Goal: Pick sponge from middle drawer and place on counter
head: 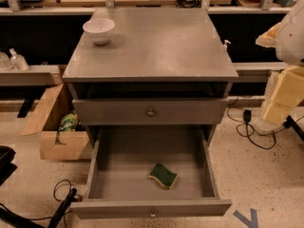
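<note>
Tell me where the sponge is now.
In the camera view, the sponge lies in the open middle drawer, right of centre, near its front wall; the gripper is in view at the right edge.

White rounded arm (pixel 293 30); blocky cream jaws, right edge

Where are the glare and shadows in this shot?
Camera view: soft sheen on the counter beside the white bowl; dark shadow in the gap under the counter; the open middle drawer is dim but the sponge reads clearly; the gripper is in view at the right edge.
</note>
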### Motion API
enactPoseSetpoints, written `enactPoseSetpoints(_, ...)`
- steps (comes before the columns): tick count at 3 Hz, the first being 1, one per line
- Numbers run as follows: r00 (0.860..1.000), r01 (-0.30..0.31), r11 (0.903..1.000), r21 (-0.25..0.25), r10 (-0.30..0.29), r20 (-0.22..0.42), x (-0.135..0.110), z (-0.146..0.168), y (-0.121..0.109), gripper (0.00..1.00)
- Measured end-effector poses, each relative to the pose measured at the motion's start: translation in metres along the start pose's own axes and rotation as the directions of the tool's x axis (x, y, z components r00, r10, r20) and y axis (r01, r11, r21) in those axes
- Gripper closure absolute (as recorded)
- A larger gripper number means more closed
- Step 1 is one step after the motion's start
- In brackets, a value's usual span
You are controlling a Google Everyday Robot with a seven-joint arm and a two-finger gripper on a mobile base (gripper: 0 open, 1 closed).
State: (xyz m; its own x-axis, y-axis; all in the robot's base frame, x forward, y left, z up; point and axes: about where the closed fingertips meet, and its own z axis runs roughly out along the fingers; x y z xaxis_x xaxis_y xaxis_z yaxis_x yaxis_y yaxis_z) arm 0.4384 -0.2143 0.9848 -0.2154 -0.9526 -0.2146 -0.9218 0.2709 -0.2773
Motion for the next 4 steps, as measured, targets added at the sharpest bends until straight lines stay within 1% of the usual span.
enactPoseSetpoints(1,1.0,0.0,1.0,0.0,0.0,0.0,0.0,0.0,0.0,0.0)
enactPoseSetpoints(2,1.0,-0.013,0.9997,0.023,0.013,0.005,0.003,0.01,0.0,0.0)
enactPoseSetpoints(3,0.999,-0.021,0.9997,0.014,0.02,0.046,0.018,0.043,0.015,0.0)
enactPoseSetpoints(4,0.995,-0.023,0.9997,-0.001,0.023,0.1,0.048,0.104,0.041,0.0)
